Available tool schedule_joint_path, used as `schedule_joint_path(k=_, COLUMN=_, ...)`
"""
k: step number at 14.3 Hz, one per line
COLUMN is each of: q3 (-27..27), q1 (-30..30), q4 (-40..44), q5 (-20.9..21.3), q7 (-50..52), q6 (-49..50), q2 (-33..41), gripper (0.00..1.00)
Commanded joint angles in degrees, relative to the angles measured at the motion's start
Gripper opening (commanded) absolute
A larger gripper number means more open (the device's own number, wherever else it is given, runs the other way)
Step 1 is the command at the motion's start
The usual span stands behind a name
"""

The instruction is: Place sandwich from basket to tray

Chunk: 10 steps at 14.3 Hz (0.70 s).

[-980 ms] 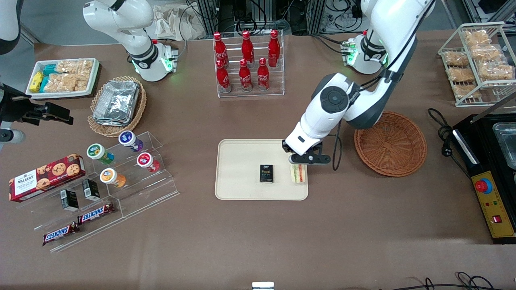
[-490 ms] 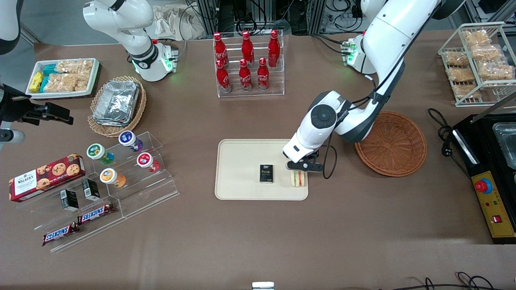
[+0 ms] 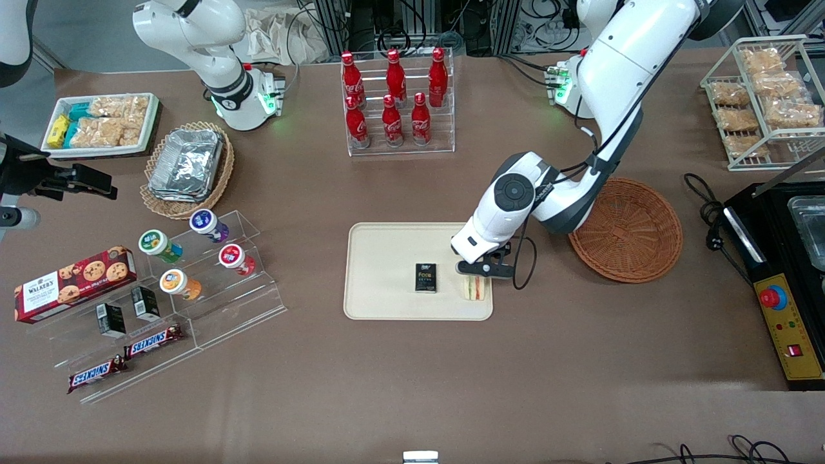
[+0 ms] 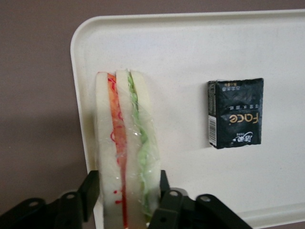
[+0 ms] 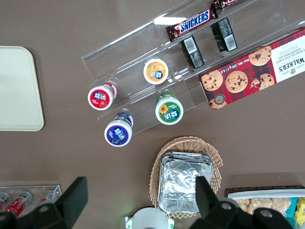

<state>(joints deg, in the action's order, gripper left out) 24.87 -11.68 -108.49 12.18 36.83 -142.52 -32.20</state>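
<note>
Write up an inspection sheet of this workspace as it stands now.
Surface: brown table, one level.
Job's things: sandwich standing on edge over the tray, at the end nearest the basket; basket holds nothing.
Clutter: black box on the tray beside the sandwich; cola bottles; foil containers; snack rack.
Grippers: gripper over the tray, jaws half open at the sandwich.
Cables: black cable toward the working arm's end.
Surroundings: control box at the table's edge.

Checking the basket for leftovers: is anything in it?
No, the basket shows only bare wicker; the sandwich is on the tray at the gripper.
</note>
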Motion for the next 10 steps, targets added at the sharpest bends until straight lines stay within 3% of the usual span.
schedule_joint_path(k=1, q3=0.0, q1=0.0, q4=1.6, q5=1.5, q7=2.7, q6=0.0, q2=-0.1, gripper=1.0)
schedule_joint_path(k=4, q3=-0.1, q1=1.4, q4=3.9, q5=1.4, q7=6.1, q6=4.7, q2=4.4, gripper=1.0)
schedule_joint_path(k=8, q3=0.1, q1=3.3, q4=14.4, q5=0.5, q7=6.1, q6=27.5, q2=10.2, gripper=1.0)
schedule_joint_path(k=10, q3=0.0, q1=6.2, q4=15.4, q5=-1.7, q7=3.2, q6=32.9, q2=16.2, gripper=1.0)
